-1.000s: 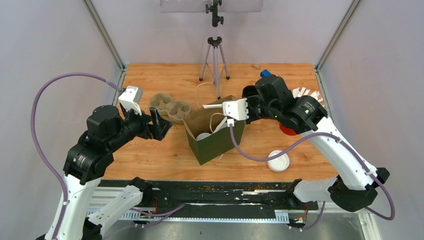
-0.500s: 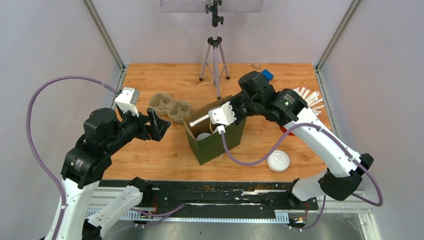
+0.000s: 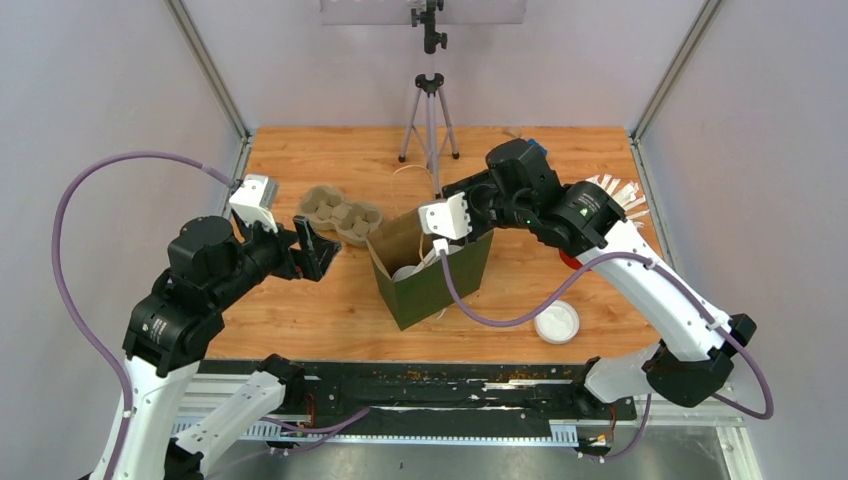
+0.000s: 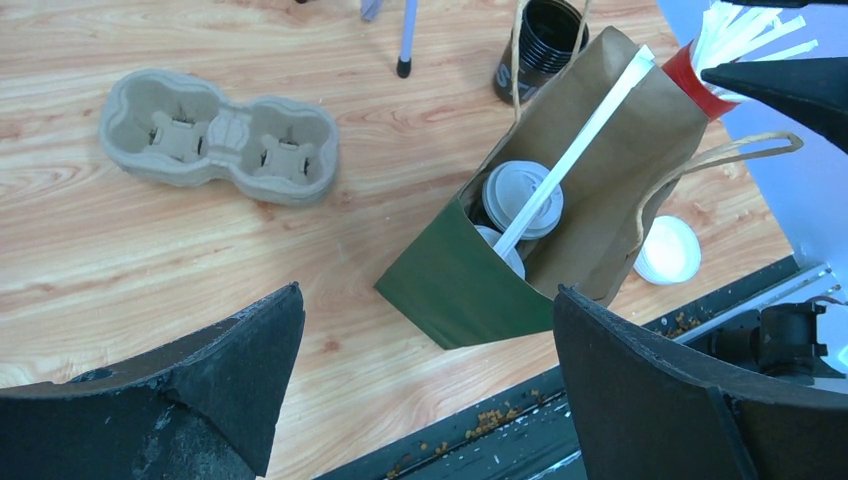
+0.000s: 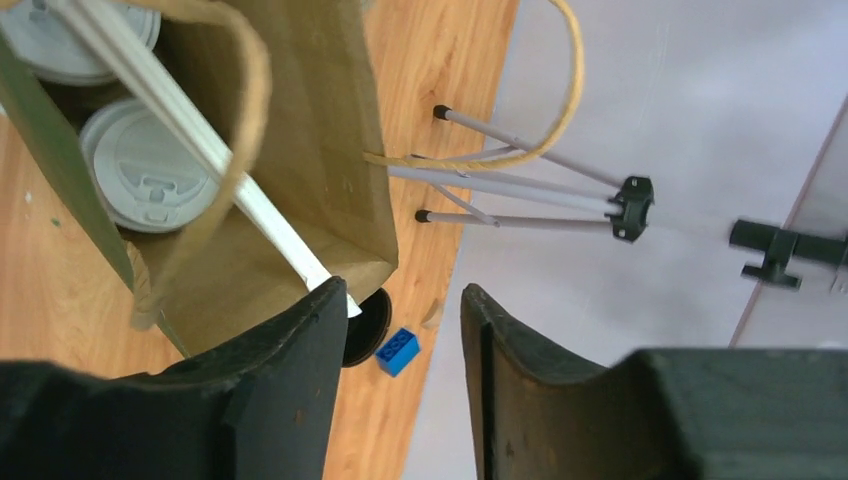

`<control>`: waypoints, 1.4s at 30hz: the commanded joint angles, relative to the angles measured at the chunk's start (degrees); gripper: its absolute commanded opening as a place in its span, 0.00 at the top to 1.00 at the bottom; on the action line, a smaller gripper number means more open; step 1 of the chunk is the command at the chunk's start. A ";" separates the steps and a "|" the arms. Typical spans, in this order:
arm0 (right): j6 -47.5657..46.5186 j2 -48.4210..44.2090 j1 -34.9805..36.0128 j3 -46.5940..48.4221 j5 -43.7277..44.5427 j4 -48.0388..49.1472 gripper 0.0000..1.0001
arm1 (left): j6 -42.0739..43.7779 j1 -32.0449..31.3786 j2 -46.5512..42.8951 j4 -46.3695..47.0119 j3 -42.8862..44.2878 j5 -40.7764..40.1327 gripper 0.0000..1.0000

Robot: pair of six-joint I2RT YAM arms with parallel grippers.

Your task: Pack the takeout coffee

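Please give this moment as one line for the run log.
coffee cups: two, lidded, inside bag | straw: leaning in bag | left claw: open, empty | right claw: open, above bag

1. This is a robotics lab test cell. A left arm (image 3: 190,290) and a right arm (image 3: 640,270), both white and black, are bolted to a dark metal rail (image 3: 450,385) at the near edge of a wooden counter (image 3: 300,310).
2. Plain pale panels (image 3: 100,80) set in aluminium posts (image 3: 210,70) wall the counter on three sides.
3. A tripod (image 3: 430,115) stands at the counter's far end, and purple cables (image 3: 128,154) loop off the arms.
4. The café goods are the takeout coffee (image 4: 522,195) in a paper bag (image 4: 450,290), a pulp cup carrier (image 4: 220,135), a red cup of straws, a black cup and a white lid.
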 commanded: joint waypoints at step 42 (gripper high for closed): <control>107.21 -32.91 0.26 -20.53 27.63 7.71 0.00 | -5.12 -0.35 -6.61 7.77 -2.81 1.75 0.00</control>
